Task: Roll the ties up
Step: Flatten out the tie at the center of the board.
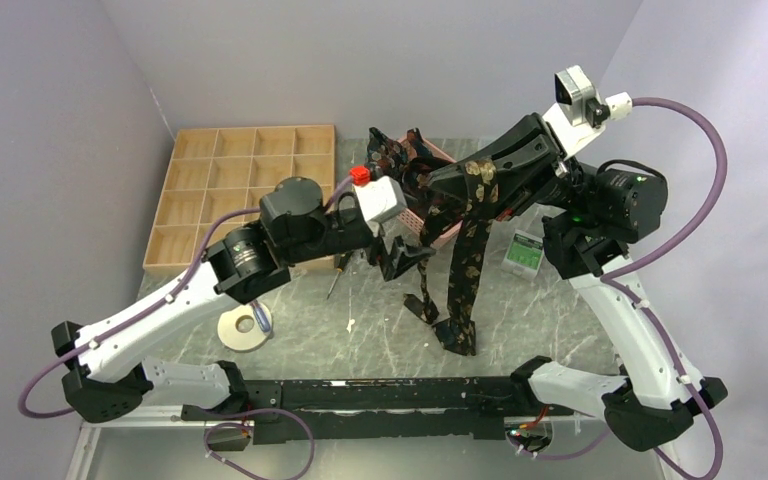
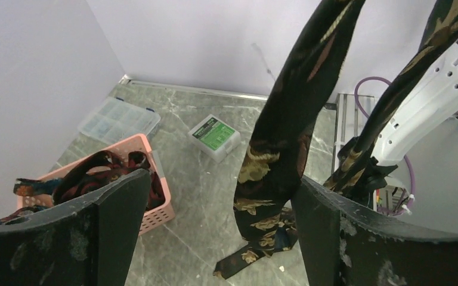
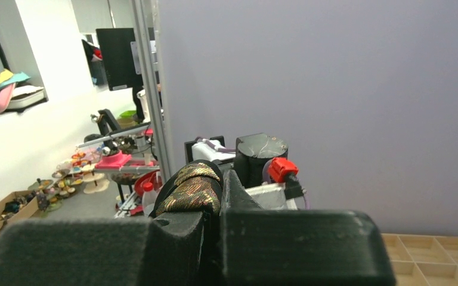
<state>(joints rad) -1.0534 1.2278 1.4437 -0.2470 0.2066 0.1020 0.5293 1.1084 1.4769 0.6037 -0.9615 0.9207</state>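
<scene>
Where the right gripper (image 3: 216,199) sits raised over the middle of the table (image 1: 380,330), I see its 2 fingers pressed together on a fold of 1 tie (image 3: 192,189), black with a gold leaf pattern. The fold bulges up out of the clamp in the right wrist view. From above, that tie drapes over the gripper and hangs in 2 strands. The wider strand reaches the table, its pointed end crumpled there near the centre front. Left gripper (image 2: 219,187) is raised too, just beside the hanging strands on their left, fingers (image 2: 104,220) wide apart with nothing in them. In the left wrist view the wider strand drops between the 2 fingers, close against the inner edge of the right one; whether they touch I cannot tell. Pink basket (image 2: 155,208) stands at the back of the table behind the strands, with more ties (image 2: 101,170) heaped in it, some spilling over the rim. Wooden tray (image 1: 250,185) of compartments at back left. Tape roll (image 1: 243,326) lies near the left arm. Green-labelled box (image 2: 214,136) lies flat on the table to the right, and a clear organiser box (image 2: 118,119) sits beyond the basket, near the wall.
</scene>
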